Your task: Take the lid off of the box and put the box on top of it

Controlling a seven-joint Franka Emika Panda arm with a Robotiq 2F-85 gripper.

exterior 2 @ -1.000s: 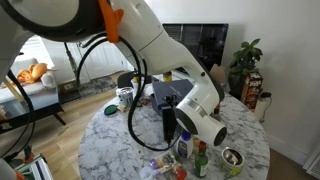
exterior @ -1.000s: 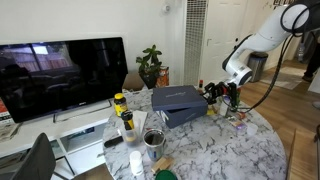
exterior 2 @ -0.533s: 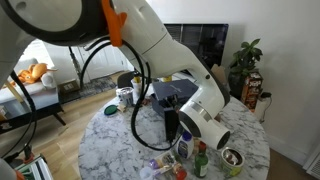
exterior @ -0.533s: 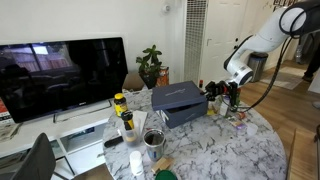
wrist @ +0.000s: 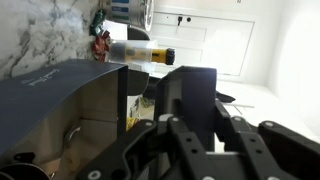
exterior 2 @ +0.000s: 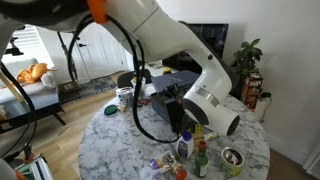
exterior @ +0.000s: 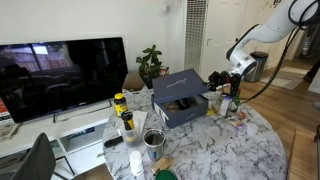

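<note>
1. Gripper (exterior: 217,81). Closed on the hand-side rim of the lid, as I read it from an exterior view. The wrist view is too crowded by my own fingers to confirm the bite.
2. The lid (exterior: 184,82). Held at the hand and tilted: the gripped edge is high, the far edge low on the box. Handling: I should raise straight up until the far rim is free, then level it. Dragging it sideways while it hangs on risks pulling the box along.
3. Small bottles (exterior: 232,101). Just below and beside the hand, so I should descend nowhere near here.
4. The box (exterior: 180,112). Under the lid, ahead of the hand; a dark gap shows in the wrist view (wrist: 100,125).
5. Yellow-capped bottle (wrist: 148,55). Beyond the box, well apart from the hand.
6. Marble table (exterior: 215,150). The bare stretch looks the likeliest place to set the lid down, inner face up.
</note>
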